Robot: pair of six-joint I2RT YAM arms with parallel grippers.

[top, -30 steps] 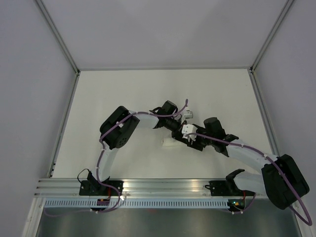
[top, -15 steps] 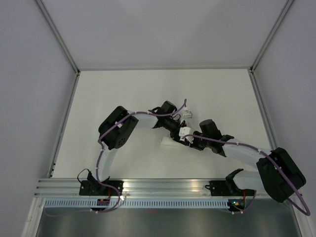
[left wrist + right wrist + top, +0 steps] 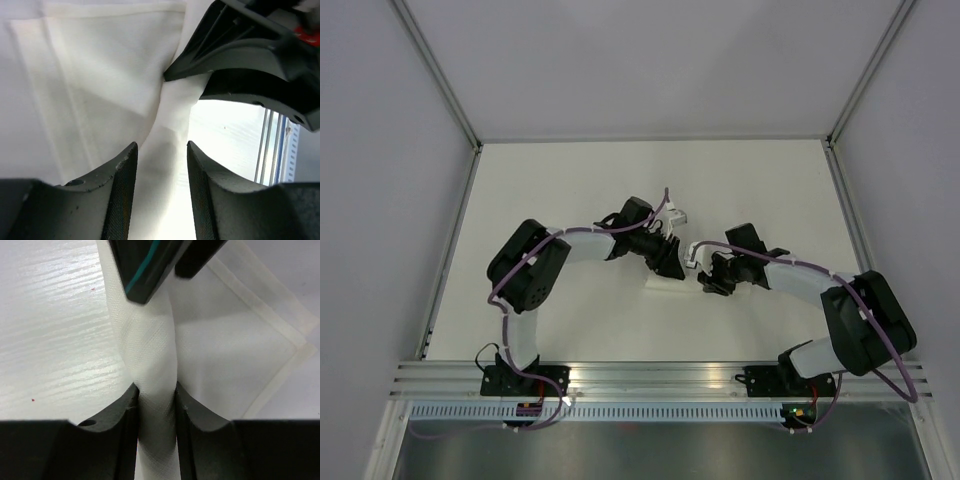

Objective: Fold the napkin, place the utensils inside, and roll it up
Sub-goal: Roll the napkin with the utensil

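- The white cloth napkin (image 3: 665,290) lies bunched near the middle of the pale tabletop (image 3: 570,180). From above we see only a small strip of it, on the near side of the two wrists.
- Beyond the napkin the tabletop runs well out to the grey walls (image 3: 380,200) at the far side, left and right. Nearer than the napkin is the ribbed aluminium rail (image 3: 660,375) along the table's edge.
- The black left gripper (image 3: 671,264) and the black right gripper (image 3: 706,281) meet over the napkin, tip close to tip, with little room between them.
- The left gripper is released. In its wrist view its curved fingers (image 3: 122,190) stand parted, and the napkin's raised fold runs through the gap.
- The right gripper is clenched on the napkin. In its wrist view its fingers (image 3: 131,430) squeeze that same fold into a narrow waist.
- The arms cover most of the napkin from above, so we cannot trace its outline there.
- Both wrist views cut the napkin off at the picture edges, and we cannot tell how many layers are gathered in the fold.
- The napkin is a finely woven, soft cloth with faint straight creases. It has a flat stitched hem and a square corner off to the side of the pinched fold.
- Beside the napkin, the right wrist view shows the tabletop (image 3: 50,315) as finely streaked and slightly glossy under the light.
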